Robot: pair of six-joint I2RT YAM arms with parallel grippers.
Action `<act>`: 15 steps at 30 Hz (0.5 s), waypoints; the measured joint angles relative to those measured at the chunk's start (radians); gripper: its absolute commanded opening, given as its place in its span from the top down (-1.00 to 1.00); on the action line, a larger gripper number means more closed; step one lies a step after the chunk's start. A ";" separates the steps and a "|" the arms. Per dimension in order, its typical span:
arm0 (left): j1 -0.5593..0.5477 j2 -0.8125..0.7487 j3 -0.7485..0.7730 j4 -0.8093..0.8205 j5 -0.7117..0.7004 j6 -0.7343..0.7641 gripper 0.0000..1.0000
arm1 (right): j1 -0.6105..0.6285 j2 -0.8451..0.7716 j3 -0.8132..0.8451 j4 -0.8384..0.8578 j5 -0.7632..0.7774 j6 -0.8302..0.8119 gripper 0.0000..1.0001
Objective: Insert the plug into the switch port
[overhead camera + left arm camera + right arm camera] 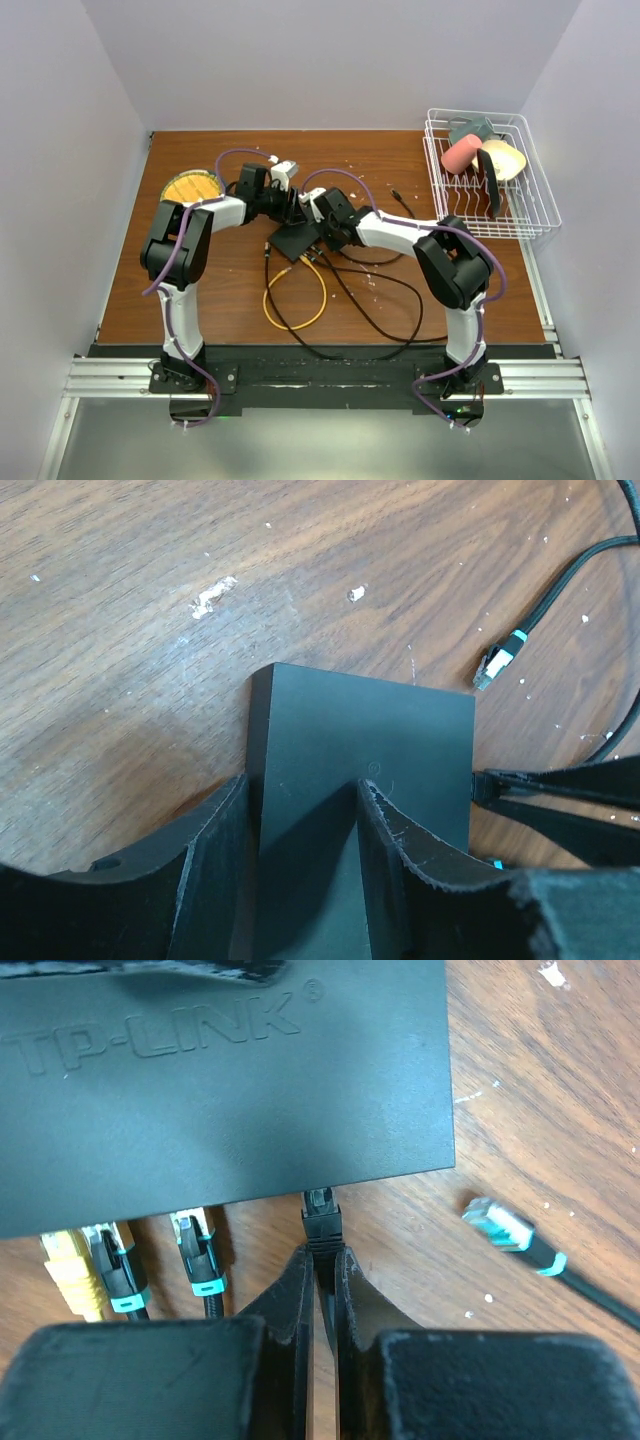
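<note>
Right gripper [322,1260] clenched on the plug [320,1215], nose at a switch port (mouth hidden under the switch [220,1090] edge) near the middle of the table [210,300]; seating unconfirmed, final push probably left; left gripper [300,783] braces the switch, grip unclear.

The black plug [321,1222] points to 12 o'clock, its nose at the port edge of the flat dark switch [220,1080]; the port itself is hidden.

Plugged cables [195,1250] crowd the switch [220,1090] edge on the left; rightward, bare table [420,1260] apparently runs to a loose plug [497,1225].
</note>
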 measured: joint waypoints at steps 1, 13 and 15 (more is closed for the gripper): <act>0.000 0.000 -0.001 0.001 0.001 0.000 0.07 | -0.004 0.000 0.000 0.000 -0.005 0.000 1.00; -0.013 -0.001 0.011 -0.019 -0.011 -0.003 -0.18 | -0.037 0.000 0.000 0.004 -0.026 -0.001 1.00; -0.014 -0.001 0.010 -0.017 -0.013 -0.021 -0.29 | -0.039 0.000 0.000 0.005 -0.027 -0.001 0.92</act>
